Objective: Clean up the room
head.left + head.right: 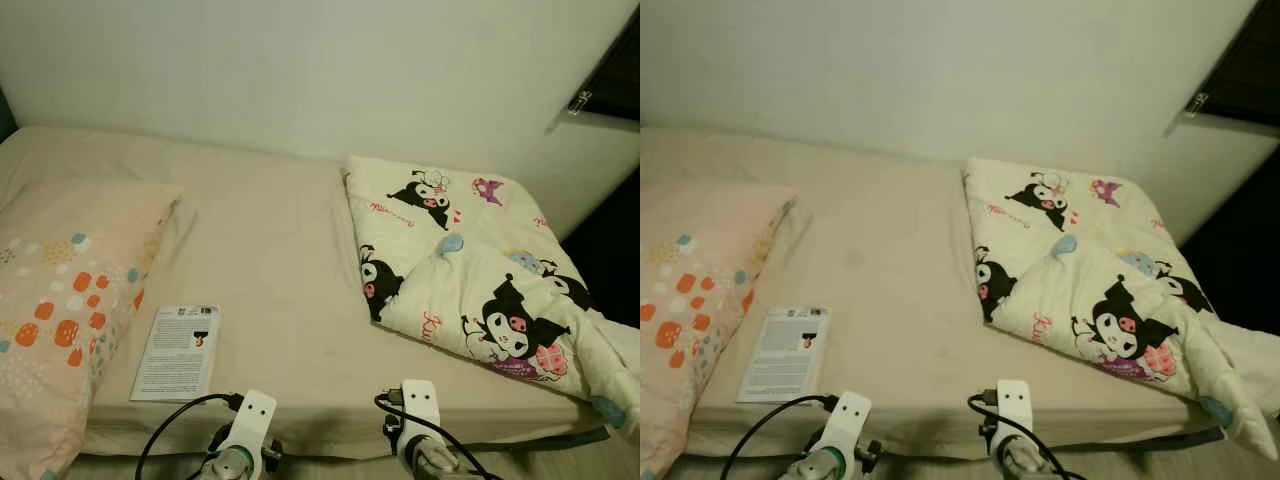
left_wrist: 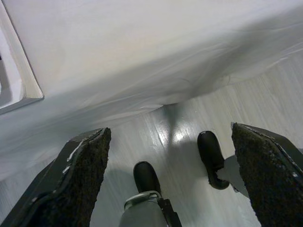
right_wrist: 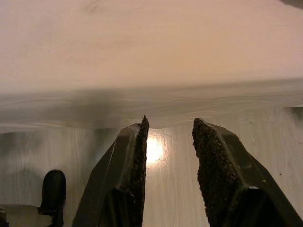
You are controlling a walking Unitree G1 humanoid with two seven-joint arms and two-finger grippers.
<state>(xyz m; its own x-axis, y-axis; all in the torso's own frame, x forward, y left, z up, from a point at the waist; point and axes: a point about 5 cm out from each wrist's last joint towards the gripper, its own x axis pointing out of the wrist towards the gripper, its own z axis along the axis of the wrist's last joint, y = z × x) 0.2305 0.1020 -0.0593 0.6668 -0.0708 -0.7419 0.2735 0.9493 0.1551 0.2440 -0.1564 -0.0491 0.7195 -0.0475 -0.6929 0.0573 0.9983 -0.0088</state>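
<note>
Bed with booklet, pillow and quilt; both arms low at the near edge

The head views show a bed (image 1: 270,250) with a beige sheet. A booklet (image 1: 178,352) lies flat near the bed's near edge, just beside a pink pillow (image 1: 60,300) with orange and blue spots on the robot's left. The booklet is white with black print and a small picture near its far end; its long axis runs from the near edge toward the wall, tilted slightly right at the far end. A folded cartoon-print quilt (image 1: 470,270) lies on the right, one corner hanging over the bed's edge.

The wrist views add the pale wood floor (image 2: 265,94) below the bed and the robot's black feet (image 2: 147,176). The left tool (image 2: 173,179) has its fingers wide apart, holding nothing. The right tool (image 3: 170,156) has its fingers a little apart, also holding nothing
</note>
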